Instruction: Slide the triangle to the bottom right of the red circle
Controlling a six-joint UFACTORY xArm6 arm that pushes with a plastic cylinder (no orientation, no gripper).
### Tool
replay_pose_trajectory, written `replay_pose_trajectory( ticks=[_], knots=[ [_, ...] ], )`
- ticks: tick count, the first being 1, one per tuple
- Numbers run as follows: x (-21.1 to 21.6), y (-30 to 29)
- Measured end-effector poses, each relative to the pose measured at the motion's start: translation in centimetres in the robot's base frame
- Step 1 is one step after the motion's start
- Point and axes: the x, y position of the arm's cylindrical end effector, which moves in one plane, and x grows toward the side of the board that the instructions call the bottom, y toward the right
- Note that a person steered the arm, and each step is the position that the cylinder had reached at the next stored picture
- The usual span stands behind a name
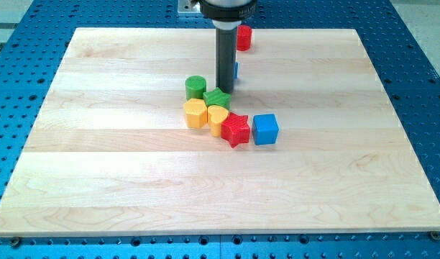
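Note:
The red circle (244, 37) is a red cylinder near the view's top edge of the wooden board (98, 180). A sliver of a blue block (236, 70), likely the triangle, shows just right of the dark rod; most of it is hidden behind the rod. My tip (226, 89) sits just below that blue block and directly behind the green star (216, 98), close to or touching it.
A cluster lies near the tip: a green cylinder (195, 87), a yellow hexagon (195, 114), a yellow heart (217, 119), a red star (236, 129) and a blue cube (265, 129). Blue perforated table surrounds the board.

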Motion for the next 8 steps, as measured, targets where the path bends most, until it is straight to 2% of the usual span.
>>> replay_pose_trajectory(
  ticks=[1, 4, 5, 6, 7, 8],
  knots=[
    [-1.6, -1.2],
    [0.9, -1.3],
    [-0.3, -1.5],
    [-4.5, -0.8],
    [-5.3, -3.0],
    [-5.5, 2.2]
  ],
)
